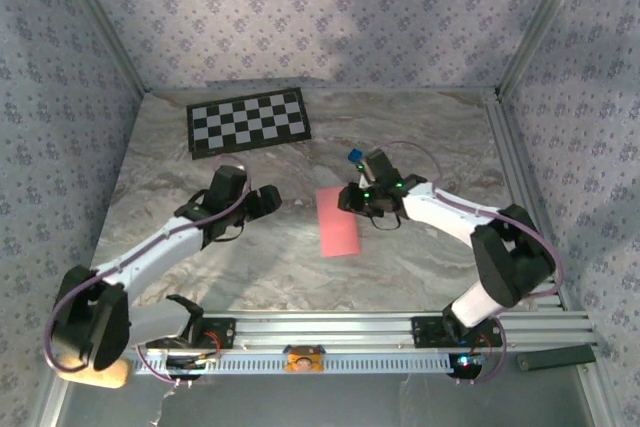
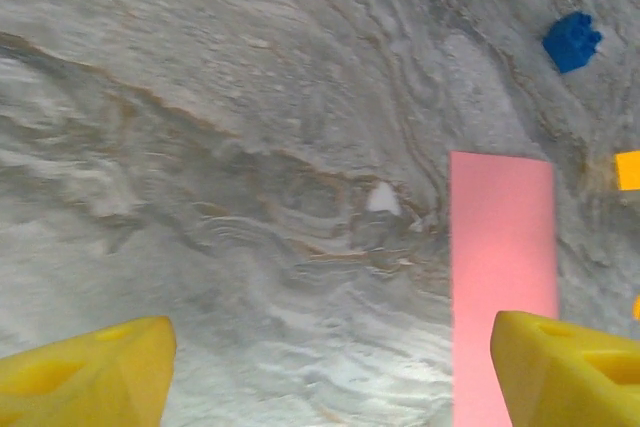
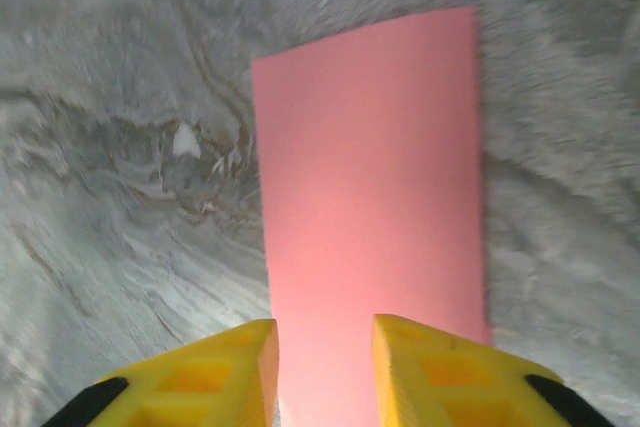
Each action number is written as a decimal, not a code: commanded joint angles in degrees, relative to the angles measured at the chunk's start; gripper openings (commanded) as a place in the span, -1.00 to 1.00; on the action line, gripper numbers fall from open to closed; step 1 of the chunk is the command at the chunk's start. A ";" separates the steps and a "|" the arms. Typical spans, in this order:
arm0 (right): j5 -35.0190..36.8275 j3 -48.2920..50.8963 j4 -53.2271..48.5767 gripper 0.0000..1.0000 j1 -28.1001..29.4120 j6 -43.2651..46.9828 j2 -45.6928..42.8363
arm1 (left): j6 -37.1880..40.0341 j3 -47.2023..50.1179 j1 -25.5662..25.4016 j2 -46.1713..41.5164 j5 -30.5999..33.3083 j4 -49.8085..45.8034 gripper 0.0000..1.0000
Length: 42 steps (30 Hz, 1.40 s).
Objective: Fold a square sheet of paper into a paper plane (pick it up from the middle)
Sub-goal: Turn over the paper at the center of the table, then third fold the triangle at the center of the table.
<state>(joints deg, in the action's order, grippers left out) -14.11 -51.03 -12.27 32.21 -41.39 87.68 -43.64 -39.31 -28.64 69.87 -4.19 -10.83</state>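
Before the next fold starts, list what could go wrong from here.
The right gripper, jaws narrowly apart over the folded salmon-pink paper sheet, may drag the flat sheet and skew it.
The wide-open left gripper has a finger near the sheet's edge; moving in could crumple it.

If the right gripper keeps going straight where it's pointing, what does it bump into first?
Most likely the pink paper. It lies flat on the table, straight ahead of the right gripper, though depth is hard to judge.
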 commanded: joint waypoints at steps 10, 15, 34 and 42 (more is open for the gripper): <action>-16.11 13.16 18.62 -0.67 -6.48 -5.87 -0.45 | -0.93 -16.11 -5.32 23.82 -17.38 -1.38 0.20; -17.85 12.24 19.48 -0.71 -6.38 -5.80 2.77 | -2.05 -18.98 -6.68 28.23 -19.31 -1.59 0.10; -16.43 15.73 20.32 -0.79 -6.85 -9.79 11.55 | -2.37 -20.65 -6.99 32.07 -23.91 -2.52 0.02; -14.34 15.96 19.34 -0.82 -6.84 -11.53 10.55 | -2.74 -21.81 -7.74 34.95 -24.77 -2.88 -0.03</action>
<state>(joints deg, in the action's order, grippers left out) -32.40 -36.93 11.03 25.36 -51.66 96.68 -45.78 -59.44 -35.81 103.63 -27.20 -12.29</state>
